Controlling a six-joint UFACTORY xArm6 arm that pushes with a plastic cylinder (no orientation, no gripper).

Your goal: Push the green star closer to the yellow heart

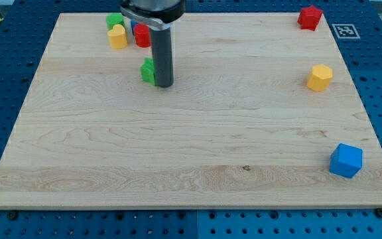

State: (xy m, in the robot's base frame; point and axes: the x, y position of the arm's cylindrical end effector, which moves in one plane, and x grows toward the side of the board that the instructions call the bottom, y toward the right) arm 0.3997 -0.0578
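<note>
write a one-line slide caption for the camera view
My tip presses the green star's right side, the yellow heart up-left.

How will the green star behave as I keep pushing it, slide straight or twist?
The green star looks small, rigid and flat-bottomed, so it should slide on the smooth wooden board rather than roll or tip. My tip sits against its right side; its pointed outline may let it twist off an off-centre push.
</note>
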